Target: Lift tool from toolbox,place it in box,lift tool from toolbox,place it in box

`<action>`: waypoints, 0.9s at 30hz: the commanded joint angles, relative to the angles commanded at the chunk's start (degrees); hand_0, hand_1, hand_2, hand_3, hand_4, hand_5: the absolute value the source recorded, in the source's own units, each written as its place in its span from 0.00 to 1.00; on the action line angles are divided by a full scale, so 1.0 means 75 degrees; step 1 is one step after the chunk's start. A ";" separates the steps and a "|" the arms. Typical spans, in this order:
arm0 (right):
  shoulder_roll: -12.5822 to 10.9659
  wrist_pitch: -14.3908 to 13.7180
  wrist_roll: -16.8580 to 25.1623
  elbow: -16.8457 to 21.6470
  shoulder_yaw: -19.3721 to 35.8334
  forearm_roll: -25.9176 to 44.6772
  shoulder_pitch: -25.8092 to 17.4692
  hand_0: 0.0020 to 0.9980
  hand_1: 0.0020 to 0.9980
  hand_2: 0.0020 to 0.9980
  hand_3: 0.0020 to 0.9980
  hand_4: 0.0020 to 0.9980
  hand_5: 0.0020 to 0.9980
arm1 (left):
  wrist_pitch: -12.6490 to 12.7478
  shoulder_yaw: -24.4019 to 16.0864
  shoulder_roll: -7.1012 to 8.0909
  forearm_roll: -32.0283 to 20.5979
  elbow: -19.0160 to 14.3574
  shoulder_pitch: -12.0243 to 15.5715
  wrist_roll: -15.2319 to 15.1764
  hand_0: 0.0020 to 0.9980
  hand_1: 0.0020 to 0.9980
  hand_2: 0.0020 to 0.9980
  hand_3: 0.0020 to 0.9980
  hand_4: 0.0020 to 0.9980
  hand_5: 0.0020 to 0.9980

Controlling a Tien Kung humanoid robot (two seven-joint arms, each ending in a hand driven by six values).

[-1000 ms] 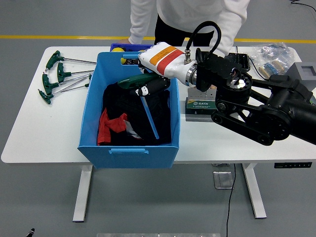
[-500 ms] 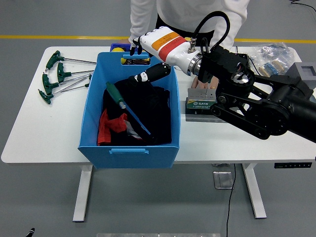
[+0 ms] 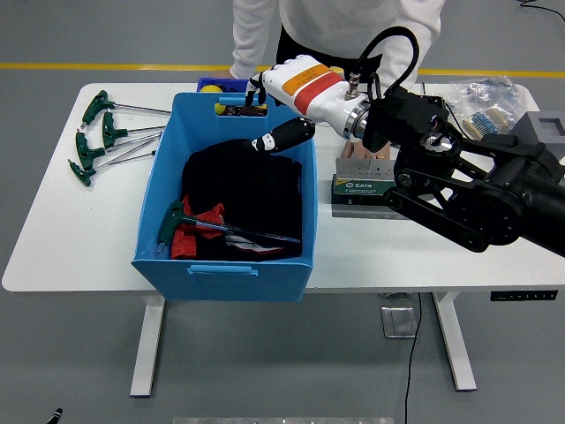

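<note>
dropped since half a second ago: green-handled tool (image 3: pixel 212 228) now flat on black and red cloth (image 3: pixel 234 187) at front of blue box (image 3: pixel 225 269), handle at left wall, shaft pointing right. white table (image 3: pixel 53 230) carries box, grey toolbox (image 3: pixel 360 187) just right of it, more green t-handle tools (image 3: pixel 97 137) far left. right hand (image 3: pixel 275 115) up over box's far right rim, fingers relaxed, gripping nothing. person's hand (image 3: pixel 240 75) resting at far edge.
</note>
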 joint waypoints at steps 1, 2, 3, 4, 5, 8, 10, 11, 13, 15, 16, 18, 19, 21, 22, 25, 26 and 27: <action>-0.0018 0.0002 0.0007 -0.0030 0.0012 -0.0053 -0.0016 0.47 0.46 0.57 0.63 0.98 0.71 | -0.0001 0.0000 0.0000 0.0003 0.0000 0.0003 0.0000 0.65 0.62 0.67 0.70 0.89 0.80; -0.0036 0.0001 0.0012 -0.0070 0.0018 -0.0121 -0.0030 0.47 0.46 0.57 0.63 0.98 0.71 | -0.0002 0.0001 0.0001 0.0002 0.0000 0.0006 0.0001 0.65 0.62 0.67 0.70 0.89 0.80; -0.0070 0.0026 0.0032 -0.0153 0.0018 -0.0255 -0.0051 0.47 0.46 0.57 0.63 0.98 0.71 | 0.0000 -0.0004 0.0000 0.0013 -0.0001 0.0009 0.0007 0.65 0.62 0.67 0.70 0.89 0.80; -0.0093 0.0049 0.0049 -0.0215 0.0013 -0.0357 -0.0062 0.47 0.46 0.57 0.63 0.98 0.71 | -0.0001 -0.0008 0.0000 0.0021 -0.0001 0.0011 0.0011 0.65 0.62 0.67 0.70 0.89 0.80; -0.0117 0.0087 0.0083 -0.0303 0.0003 -0.0508 -0.0073 0.47 0.49 0.60 0.62 0.99 0.72 | -0.0003 -0.0018 0.0000 0.0034 -0.0001 0.0015 0.0014 0.65 0.62 0.67 0.70 0.89 0.80; -0.0136 0.0218 0.0353 -0.0662 -0.0039 -0.1112 -0.0106 0.47 0.49 0.60 0.62 0.99 0.72 | -0.0007 -0.0080 -0.0003 0.0120 0.0001 0.0033 0.0038 0.65 0.62 0.67 0.70 0.89 0.80; -0.0104 0.0169 0.0539 -0.0921 -0.0095 -0.1384 -0.0141 0.47 0.49 0.60 0.62 0.99 0.72 | -0.0004 -0.0118 -0.0008 0.0170 0.0000 0.0042 0.0054 0.65 0.62 0.67 0.70 0.89 0.80; -0.0083 0.0129 0.0625 -0.1044 -0.0127 -0.1445 -0.0159 0.54 0.56 0.66 0.58 1.00 0.73 | -0.0003 -0.0129 -0.0010 0.0188 -0.0001 0.0044 0.0062 0.65 0.62 0.67 0.70 0.89 0.80; -0.0022 -0.0006 0.0841 -0.1357 -0.0256 -0.1558 -0.0174 0.54 0.56 0.66 0.58 1.00 0.73 | -0.0001 -0.0151 -0.0014 0.0227 -0.0004 0.0044 0.0076 0.65 0.62 0.67 0.70 0.89 0.80; 0.0041 -0.0165 0.1098 -0.1661 -0.0416 -0.1602 -0.0146 0.54 0.56 0.66 0.58 1.00 0.73 | -0.0002 -0.0176 -0.0017 0.0263 -0.0006 0.0040 0.0086 0.65 0.62 0.67 0.70 0.89 0.80; 0.0070 -0.0247 0.1242 -0.1801 -0.0477 -0.1598 -0.0129 0.54 0.56 0.66 0.58 1.00 0.73 | -0.0003 -0.0187 -0.0018 0.0283 -0.0007 0.0036 0.0092 0.65 0.62 0.67 0.70 0.89 0.80; 0.0198 -0.0599 0.1669 -0.2271 -0.0620 -0.1497 -0.0054 0.58 0.60 0.67 0.53 1.00 0.73 | -0.0011 -0.0206 -0.0025 0.0338 -0.0011 0.0002 0.0114 0.65 0.62 0.67 0.70 0.89 0.80; 0.0261 -0.0746 0.1866 -0.2560 -0.0678 -0.1410 -0.0015 0.58 0.60 0.67 0.53 1.00 0.73 | -0.0010 -0.0206 -0.0030 0.0345 -0.0012 -0.0017 0.0117 0.65 0.62 0.67 0.70 0.89 0.80; 0.0355 -0.0923 0.2160 -0.3061 -0.0806 -0.1187 0.0046 0.58 0.60 0.67 0.53 1.00 0.73 | -0.0012 -0.0186 -0.0031 0.0330 -0.0013 -0.0049 0.0108 0.65 0.62 0.67 0.70 0.89 0.80; 0.0384 -0.0971 0.2276 -0.3306 -0.0883 -0.1064 0.0070 0.58 0.60 0.67 0.53 1.00 0.73 | -0.0013 -0.0176 -0.0029 0.0321 -0.0012 -0.0062 0.0102 0.65 0.62 0.67 0.70 0.89 0.80; 0.0418 -0.1043 0.2525 -0.3882 -0.1106 -0.0788 0.0087 0.64 0.61 0.67 0.43 1.00 0.73 | -0.0012 -0.0143 -0.0031 0.0286 -0.0009 -0.0103 0.0082 0.65 0.61 0.67 0.70 0.89 0.80; 0.0420 -0.1048 0.2576 -0.4007 -0.1170 -0.0715 0.0082 0.64 0.61 0.67 0.43 1.00 0.73 | -0.0010 -0.0128 -0.0032 0.0262 -0.0008 -0.0114 0.0074 0.65 0.61 0.67 0.70 0.89 0.80; 0.0423 -0.1047 0.2612 -0.4098 -0.1224 -0.0654 0.0075 0.64 0.61 0.67 0.43 1.00 0.73 | -0.0009 -0.0120 -0.0033 0.0248 -0.0007 -0.0122 0.0069 0.65 0.61 0.67 0.70 0.89 0.80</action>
